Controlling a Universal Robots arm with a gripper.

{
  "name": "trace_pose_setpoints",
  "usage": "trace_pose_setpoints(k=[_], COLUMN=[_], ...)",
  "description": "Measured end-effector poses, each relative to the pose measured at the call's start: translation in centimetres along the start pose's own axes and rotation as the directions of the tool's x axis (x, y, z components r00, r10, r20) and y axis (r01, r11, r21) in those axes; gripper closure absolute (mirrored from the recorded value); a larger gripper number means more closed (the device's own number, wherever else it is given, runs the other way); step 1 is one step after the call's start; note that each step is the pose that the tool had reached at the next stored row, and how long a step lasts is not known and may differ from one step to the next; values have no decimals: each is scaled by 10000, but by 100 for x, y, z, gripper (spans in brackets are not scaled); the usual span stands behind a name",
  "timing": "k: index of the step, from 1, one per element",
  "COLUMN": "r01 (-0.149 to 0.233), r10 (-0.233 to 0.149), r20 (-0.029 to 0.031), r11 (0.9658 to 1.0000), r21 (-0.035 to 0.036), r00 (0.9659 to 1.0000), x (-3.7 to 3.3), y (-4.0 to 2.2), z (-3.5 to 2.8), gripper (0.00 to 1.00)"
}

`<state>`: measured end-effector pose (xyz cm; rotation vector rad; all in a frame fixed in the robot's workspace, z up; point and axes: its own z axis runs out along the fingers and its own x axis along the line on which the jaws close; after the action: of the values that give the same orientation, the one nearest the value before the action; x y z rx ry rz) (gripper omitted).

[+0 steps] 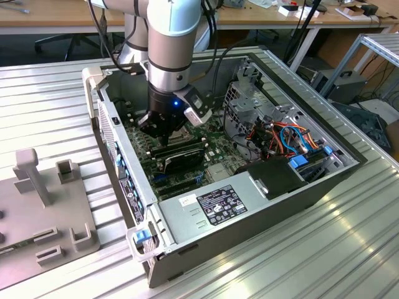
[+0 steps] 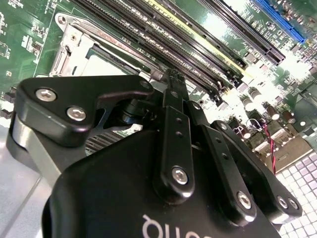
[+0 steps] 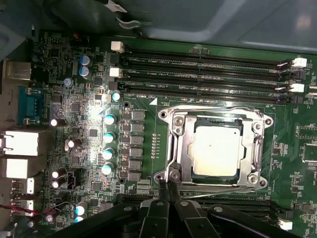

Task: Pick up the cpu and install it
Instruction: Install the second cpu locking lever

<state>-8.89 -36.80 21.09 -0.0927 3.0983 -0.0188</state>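
The cpu (image 3: 216,151), a square silver-topped chip, lies flat inside the metal socket frame (image 3: 174,144) on the green motherboard (image 3: 148,148). My gripper (image 3: 167,181) is shut, its two black fingertips pressed together with nothing between them, right at the socket frame's corner beside the cpu. In the second wrist view the gripper (image 2: 172,78) hangs low over the board, with the socket (image 2: 94,62) partly hidden behind the finger linkage. In the exterior view the gripper (image 1: 163,134) reaches down into the open computer case (image 1: 124,162).
Long black memory slots (image 3: 203,74) run beside the socket. Capacitors (image 3: 109,134) and rear ports (image 3: 20,144) stand on the other side. The case also holds a power supply (image 1: 215,208), a drive cage (image 1: 249,103) and cable bundles (image 1: 283,134). A grey fixture block (image 1: 43,205) lies at the exterior view's left.
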Motion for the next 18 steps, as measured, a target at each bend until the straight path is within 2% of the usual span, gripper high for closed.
trace_pose_setpoints(k=[6,18], r01=[0,-1], r10=[0,1], r20=[-1,2], r11=[10000,10000], r21=[1,-15], r00=[10000,10000], x=[28,30], y=[5,31], z=[38,46], gripper=[89,89])
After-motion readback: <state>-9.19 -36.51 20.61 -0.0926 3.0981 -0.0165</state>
